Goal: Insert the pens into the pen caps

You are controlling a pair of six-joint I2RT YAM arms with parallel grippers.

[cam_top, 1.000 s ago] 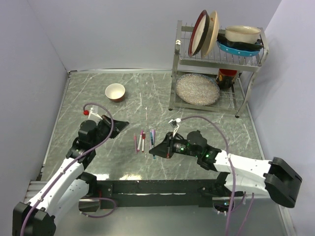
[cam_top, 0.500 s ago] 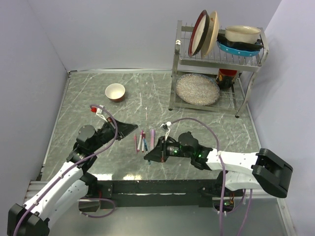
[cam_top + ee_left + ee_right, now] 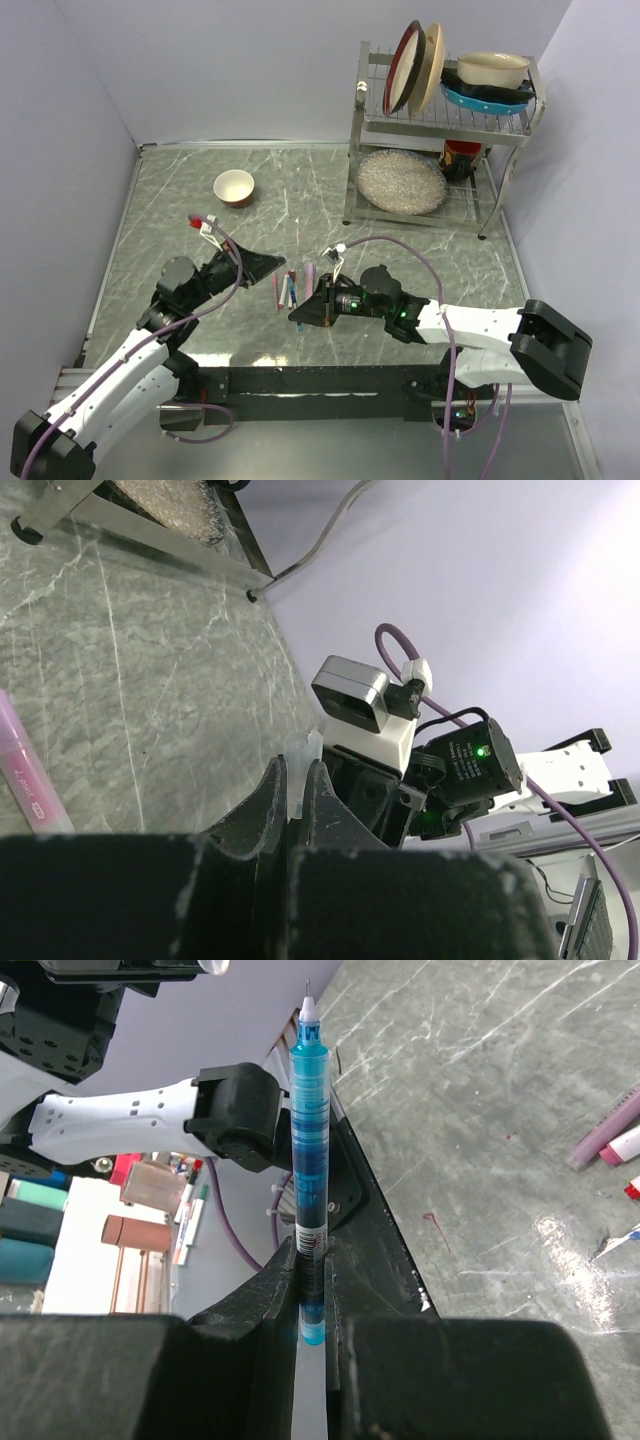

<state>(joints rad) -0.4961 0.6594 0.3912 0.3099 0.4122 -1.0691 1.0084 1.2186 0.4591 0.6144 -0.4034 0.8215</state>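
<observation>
My right gripper (image 3: 312, 1250) is shut on a blue pen (image 3: 310, 1140), which sticks out forward with its fine white tip away from the jaws. In the top view this gripper (image 3: 294, 316) sits low, just in front of a loose cluster of pens and caps (image 3: 288, 290) lying on the table. A lilac-pink cap (image 3: 309, 274) lies at the cluster's right and also shows in the left wrist view (image 3: 25, 775). My left gripper (image 3: 297, 765) is shut on a small translucent whitish tube (image 3: 301, 755). In the top view it (image 3: 282, 263) is at the cluster's left, facing the right gripper.
A cream bowl (image 3: 234, 187) stands at the back left. A metal dish rack (image 3: 480, 135) with plates and bowls stands at the back right. The right wrist's camera block (image 3: 352, 695) is close ahead of the left fingers. The left arm (image 3: 150, 1120) shows beyond the blue pen.
My left gripper has moved right, up to the cluster. My right gripper has moved left and nearer with the blue pen. The two grippers are now close together.
</observation>
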